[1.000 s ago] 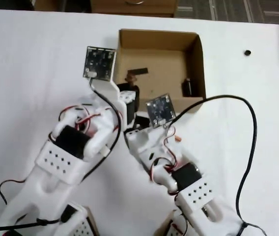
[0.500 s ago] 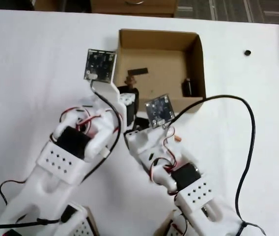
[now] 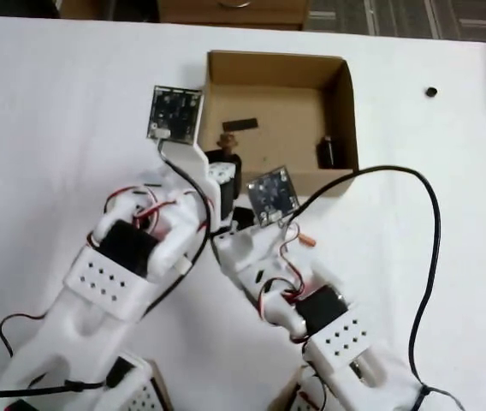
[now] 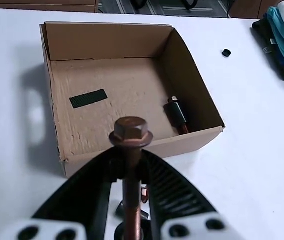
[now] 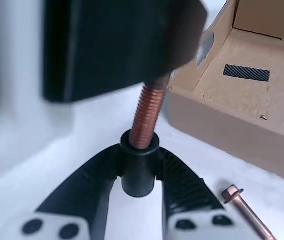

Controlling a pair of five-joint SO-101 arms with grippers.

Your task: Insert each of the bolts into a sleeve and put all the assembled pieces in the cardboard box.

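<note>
- Near box front, left gripper [image 4: 131, 155] pinched on copper bolt [image 4: 130, 132], hex head toward cardboard box [image 4: 107, 40].
- From right wrist: right gripper [image 5: 138, 155] clamped round black sleeve [image 5: 138, 181], bolt thread entering sleeve mouth.
- Just beside, second bolt [image 5: 247, 212] flat on table [image 5: 202, 150].
- Against box's right wall, assembled piece [image 4: 178, 114], plain from left wrist.
</note>
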